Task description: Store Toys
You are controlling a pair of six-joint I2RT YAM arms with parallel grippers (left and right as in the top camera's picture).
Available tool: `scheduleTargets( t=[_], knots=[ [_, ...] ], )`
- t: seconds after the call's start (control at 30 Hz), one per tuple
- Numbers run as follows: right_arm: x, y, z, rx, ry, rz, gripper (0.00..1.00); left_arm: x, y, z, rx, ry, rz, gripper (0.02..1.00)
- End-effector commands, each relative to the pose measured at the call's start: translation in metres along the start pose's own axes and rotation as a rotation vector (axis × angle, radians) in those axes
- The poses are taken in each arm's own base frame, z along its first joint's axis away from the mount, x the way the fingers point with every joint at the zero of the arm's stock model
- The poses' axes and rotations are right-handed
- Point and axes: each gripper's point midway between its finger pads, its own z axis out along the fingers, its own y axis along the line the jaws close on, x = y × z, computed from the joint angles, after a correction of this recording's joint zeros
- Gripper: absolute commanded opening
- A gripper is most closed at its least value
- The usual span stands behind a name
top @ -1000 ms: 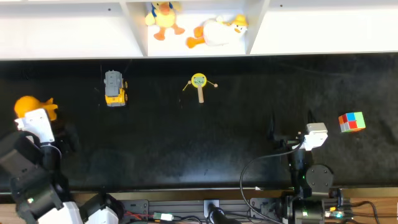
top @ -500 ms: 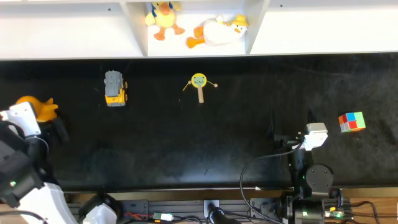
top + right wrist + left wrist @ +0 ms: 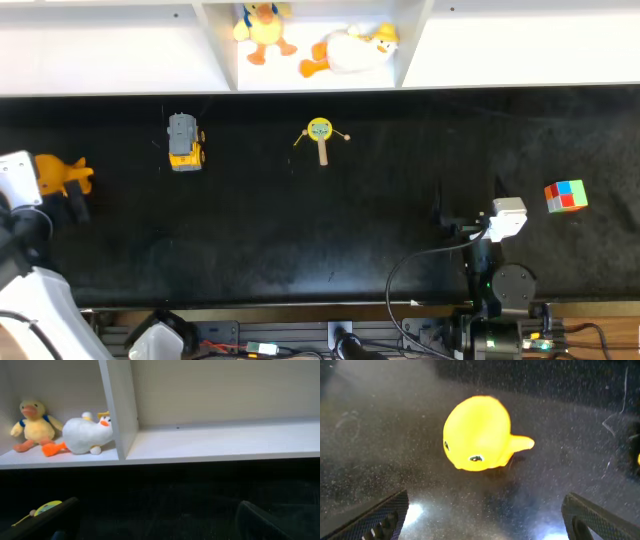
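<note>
An orange-yellow whale-shaped toy point(image 3: 477, 432) lies on the black table at the far left point(image 3: 62, 175). My left gripper point(image 3: 485, 522) hovers just short of it, open, with the toy ahead of the wide-spread fingers; in the top view the left gripper point(image 3: 58, 200) sits right beside the toy. My right gripper point(image 3: 160, 527) is open and holds nothing, well above the table at the right point(image 3: 466, 206). A yellow toy truck point(image 3: 184, 141), a small rattle drum point(image 3: 320, 137) and a colour cube point(image 3: 565, 196) lie on the table.
A white shelf point(image 3: 420, 60) runs along the back. Its middle bay holds a yellow plush duck point(image 3: 263, 27) and a white plush duck point(image 3: 350, 50), also seen as the yellow duck point(image 3: 32, 425) and white duck point(image 3: 85, 435). A divider wall point(image 3: 117, 410) separates the bays.
My left arm has swung to the left, uncovering more of the orange toy in the top view. The right arm and the other toys have not moved.
</note>
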Motion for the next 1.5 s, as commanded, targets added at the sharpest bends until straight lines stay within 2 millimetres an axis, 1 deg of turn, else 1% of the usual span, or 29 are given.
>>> scheduleTargets(
  t=[0.03,0.13,0.2,0.27,0.37,0.5,1.0,1.1,1.23,1.5],
  knots=[
    [0.003,0.001,0.000,-0.008,0.000,0.004,0.996,-0.005,0.005,0.000,0.072,-0.046,0.084,0.998],
    [0.003,0.001,0.000,-0.008,0.000,0.004,0.996,0.000,0.009,0.004,0.104,-0.054,0.105,0.998],
    [0.003,0.001,0.000,-0.008,0.000,0.004,0.996,0.002,0.016,0.008,0.099,-0.053,0.091,0.998],
    [0.003,0.001,0.000,-0.008,0.000,0.004,0.996,0.003,0.022,0.011,0.098,-0.058,0.083,0.998],
    [0.003,0.001,0.000,-0.008,0.000,0.004,0.998,0.000,0.024,0.017,0.116,-0.083,0.108,0.998],
    [0.003,0.001,0.000,-0.008,0.000,0.004,0.991,-0.003,0.023,0.023,0.141,-0.101,0.116,0.998],
    [0.003,0.001,0.000,-0.008,0.000,0.004,0.993,0.003,0.025,0.039,0.158,-0.083,0.104,0.998],
    [0.003,0.001,0.000,-0.008,0.000,0.004,0.993,0.001,0.029,0.045,0.152,-0.092,0.110,1.000],
    [0.003,0.001,0.000,-0.008,0.000,0.004,0.996,-0.001,0.029,0.049,0.153,-0.096,0.115,0.965],
    [0.003,0.001,0.000,-0.008,0.000,0.004,0.996,-0.013,0.028,0.055,0.145,-0.135,0.152,0.989]
  ],
)
